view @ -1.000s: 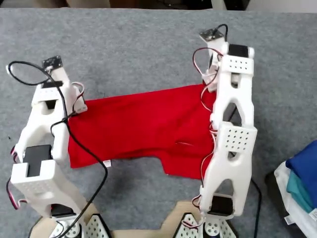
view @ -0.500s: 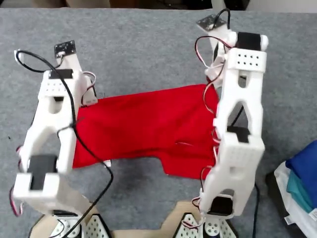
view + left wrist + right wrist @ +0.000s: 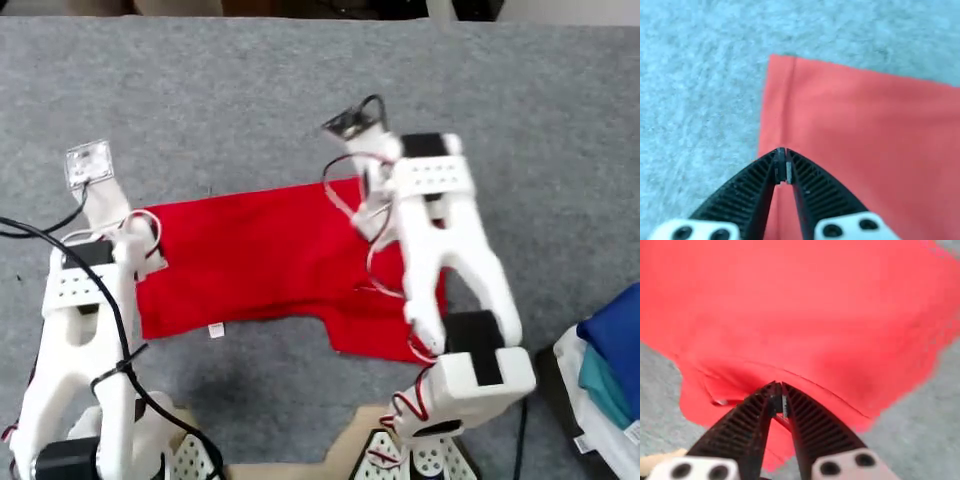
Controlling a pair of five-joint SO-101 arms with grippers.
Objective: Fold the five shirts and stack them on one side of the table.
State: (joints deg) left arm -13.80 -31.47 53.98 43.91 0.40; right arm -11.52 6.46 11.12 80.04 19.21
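A red shirt point(image 3: 270, 260) lies spread flat on the grey table, and a fold line crosses it in the right wrist view point(image 3: 805, 300). My left gripper point(image 3: 781, 167) is shut with nothing between its fingers. It hangs over the shirt's left edge point(image 3: 785, 100), a little short of the far left corner; in the high view it is at the left point(image 3: 150, 258). My right gripper point(image 3: 777, 402) is shut too and hovers above the shirt's right half point(image 3: 372, 222). I cannot see cloth rising into its tips.
A stack of folded shirts point(image 3: 610, 370), blue on teal on white, sits at the table's right edge. The arms' wooden base point(image 3: 300, 470) is at the near edge. Bare grey table point(image 3: 250, 90) lies beyond the shirt.
The left arm has drawn back toward the near edge, off the shirt's far left corner. The right arm has swung left from the far right corner to above the shirt. The shirt lies as before.
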